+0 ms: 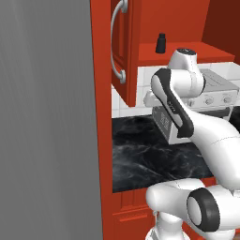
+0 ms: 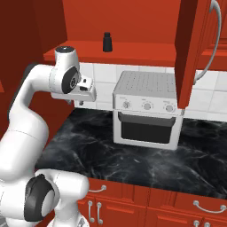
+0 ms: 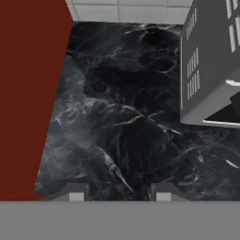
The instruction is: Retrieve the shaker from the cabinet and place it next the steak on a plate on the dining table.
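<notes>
- Since the shaker (image 2: 107, 42) stands high on the open cabinet (image 1: 187, 51) shelf and the tool (image 3: 117, 192) points down at the black table (image 2: 146, 155), the arm has a long way to lift and turn, and I think it could bump things as it goes
- One risk is the cabinet door (image 2: 188, 48): it hangs open just above the oven (image 2: 148, 108), and a wide swing of the arm might knock it
- Another risk is the shelf edge; if the tool comes up too close under it, I think the hand could hit the red board before it gets to the shaker
- Tool state: in the hand view the two tips stand a little apart with nothing between them, and they look partly open; it holds nothing, so it has to open wider before it can go round the shaker
- If the tool pushes the shaker from the side, the shaker could tip or slide to the back, because it is small and narrow
- Shaker look: a small black tube with a thinner top, standing up straight, alone on the red shelf, near the left part of it in the right base view
- It is well above the tool and well apart from it
</notes>
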